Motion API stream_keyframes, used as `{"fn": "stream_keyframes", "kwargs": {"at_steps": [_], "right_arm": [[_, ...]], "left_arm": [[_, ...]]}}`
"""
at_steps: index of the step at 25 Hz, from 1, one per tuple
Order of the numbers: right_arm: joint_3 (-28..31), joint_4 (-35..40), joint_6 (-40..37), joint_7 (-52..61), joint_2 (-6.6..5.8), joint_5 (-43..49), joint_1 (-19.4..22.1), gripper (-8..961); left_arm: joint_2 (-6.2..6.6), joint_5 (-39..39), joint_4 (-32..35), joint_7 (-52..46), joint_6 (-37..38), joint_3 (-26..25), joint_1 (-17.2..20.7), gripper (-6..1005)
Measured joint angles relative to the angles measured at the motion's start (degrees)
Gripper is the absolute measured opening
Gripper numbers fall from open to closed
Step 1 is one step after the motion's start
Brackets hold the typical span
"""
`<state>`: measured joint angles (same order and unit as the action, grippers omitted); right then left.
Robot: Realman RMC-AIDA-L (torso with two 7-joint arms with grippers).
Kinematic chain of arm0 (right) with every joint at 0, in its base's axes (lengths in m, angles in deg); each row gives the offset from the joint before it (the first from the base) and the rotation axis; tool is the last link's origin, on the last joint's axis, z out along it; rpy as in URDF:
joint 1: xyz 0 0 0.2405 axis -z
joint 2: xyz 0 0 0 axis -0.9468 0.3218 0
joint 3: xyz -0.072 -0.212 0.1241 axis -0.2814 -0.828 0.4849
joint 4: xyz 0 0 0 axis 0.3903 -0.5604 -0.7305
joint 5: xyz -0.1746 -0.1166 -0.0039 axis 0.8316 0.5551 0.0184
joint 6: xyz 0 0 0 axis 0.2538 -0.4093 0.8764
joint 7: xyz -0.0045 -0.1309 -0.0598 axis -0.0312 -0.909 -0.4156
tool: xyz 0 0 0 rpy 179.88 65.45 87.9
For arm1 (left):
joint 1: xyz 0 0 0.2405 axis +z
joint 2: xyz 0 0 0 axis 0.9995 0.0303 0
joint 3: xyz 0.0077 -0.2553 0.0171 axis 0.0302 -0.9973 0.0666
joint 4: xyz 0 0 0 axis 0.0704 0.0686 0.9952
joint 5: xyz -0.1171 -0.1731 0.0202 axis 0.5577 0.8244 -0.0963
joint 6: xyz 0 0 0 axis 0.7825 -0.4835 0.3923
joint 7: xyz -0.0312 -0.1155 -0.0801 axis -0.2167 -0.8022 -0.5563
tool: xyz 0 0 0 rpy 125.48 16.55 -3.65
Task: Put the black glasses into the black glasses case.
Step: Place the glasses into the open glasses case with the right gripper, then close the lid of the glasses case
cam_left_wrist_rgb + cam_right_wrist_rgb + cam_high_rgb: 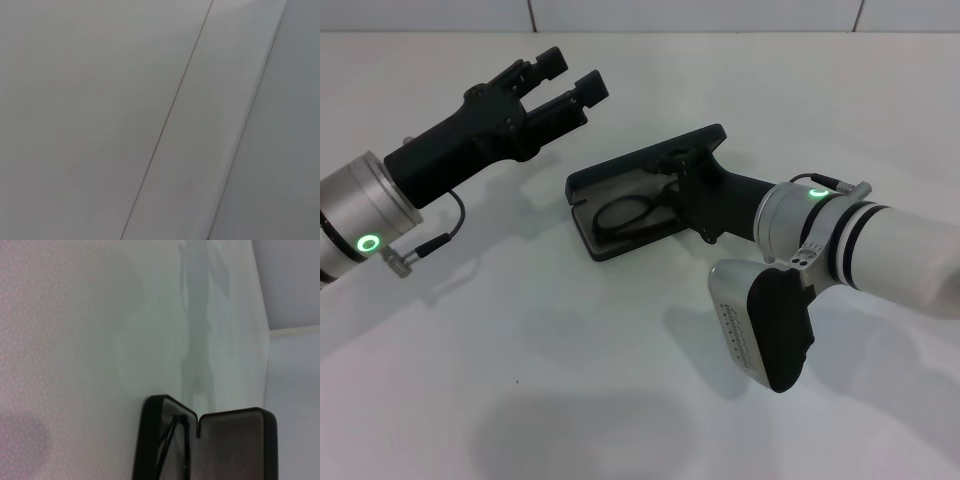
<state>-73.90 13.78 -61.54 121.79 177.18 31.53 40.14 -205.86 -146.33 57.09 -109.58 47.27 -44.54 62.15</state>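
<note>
From the head camera, your right gripper (685,172) sits down inside the open black glasses case (620,180); you cannot tell how far its jaws stand apart, since the wrist body hides them. The black glasses (630,214) lie in the tray just in front of those jaws, folded, one lens loop showing. Your left gripper (566,92) hangs well clear of the case, jaws spread wide and empty. Treat the frame as light, thin and easily bent; I'd judge the bridge or a temple hinge the safest hold, never the lenses. The raised lid crowds your right jaws. The left wrist camera shows only pale wall panels. The right wrist camera shows the case (230,440) open, the glasses (170,440) inside.
</note>
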Motion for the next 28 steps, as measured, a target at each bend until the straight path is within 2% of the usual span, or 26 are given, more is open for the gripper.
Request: {"fn": "stream_keyframes", "kwargs": {"at_steps": [2,5,8,9,14,16,19,22,26,28], "right_arm": [[0.0,0.67,-0.08,0.06,0.0,-0.18,0.51,359],[0.54,2.07,-1.03,0.1,0.0,-1.3,1.61,375],[4.97,5.32,-8.33,0.14,-0.22,-4.67,3.79,390],[7.94,6.29,-12.18,0.15,-0.29,-5.8,4.7,391],[28.04,7.41,-43.47,5.2,-0.37,-11.75,8.06,396],[36.83,3.81,-54.36,10.16,-0.45,-12.51,7.3,398],[52.81,-7.25,-68.41,12.95,-0.53,-16.29,4.47,401],[66.87,-16.73,-74.69,14.48,-0.98,-18.62,2.84,404],[75.8,-21.72,-75.81,16.11,-1.33,-18.79,2.77,407],[77.31,-22.41,-75.66,16.33,-1.35,-18.6,3.29,409]], "left_arm": [[0.08,0.0,0.0,0.02,0.0,0.0,0.2,875],[0.15,0.0,0.0,0.04,-0.07,0.0,0.35,875],[0.26,0.0,0.03,0.04,-0.11,0.0,0.49,875],[0.34,0.0,0.04,0.04,-0.13,0.0,0.56,875],[0.43,0.01,0.23,0.04,-0.45,-0.01,0.58,875],[0.43,0.0,0.3,-0.02,-1.16,-0.09,0.39,875],[0.43,0.01,0.32,-0.45,-3.63,-0.17,-0.16,875],[0.41,-0.04,0.12,-1.1,-7.14,-0.05,-1.37,876],[0.26,-2.05,0.12,-2.22,-12.58,-0.02,-3.8,876],[0.27,-5.36,0.53,-4.45,-16.61,-0.01,-5.65,876]]}}
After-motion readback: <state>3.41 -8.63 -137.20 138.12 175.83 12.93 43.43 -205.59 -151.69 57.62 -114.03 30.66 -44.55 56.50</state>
